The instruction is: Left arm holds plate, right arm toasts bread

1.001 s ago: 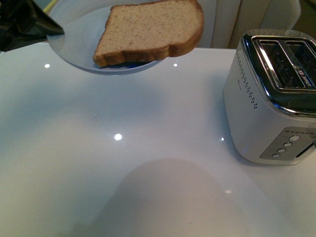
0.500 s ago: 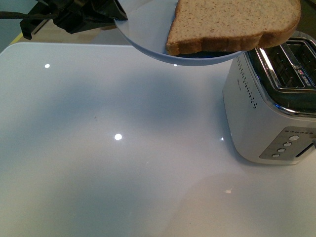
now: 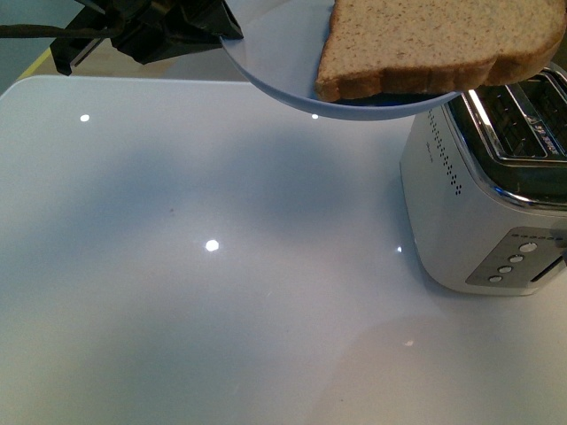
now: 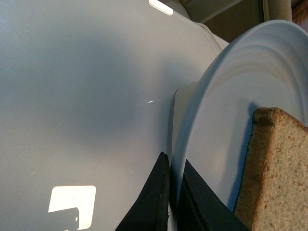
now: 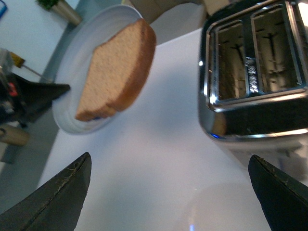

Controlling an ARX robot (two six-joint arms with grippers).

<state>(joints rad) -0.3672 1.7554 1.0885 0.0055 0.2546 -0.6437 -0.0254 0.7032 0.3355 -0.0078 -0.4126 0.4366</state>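
My left gripper [image 3: 217,27] is shut on the rim of the pale blue plate [image 3: 275,53] and holds it in the air at the top of the front view, next to the toaster [image 3: 478,204]. The bread [image 3: 434,44], a brown speckled slice, lies on the plate and overhangs its edge to the left of the toaster. In the left wrist view the fingers [image 4: 156,192] pinch the plate rim [image 4: 211,110] with the bread [image 4: 274,168] beside them. My right gripper [image 5: 171,192] is open and empty above the table; the plate [image 5: 82,48], bread [image 5: 118,70] and toaster [image 5: 255,72] lie ahead of it.
The white glossy table [image 3: 221,266] spreads below. The silver two-slot toaster stands at the right with empty slots [image 5: 236,60] and buttons [image 3: 514,261] on its front. A plant pot [image 5: 62,9] stands beyond the table's far edge.
The left gripper has carried the plate and bread to the right, from the far left to beside the toaster. In the last half second it moved only slightly further right.
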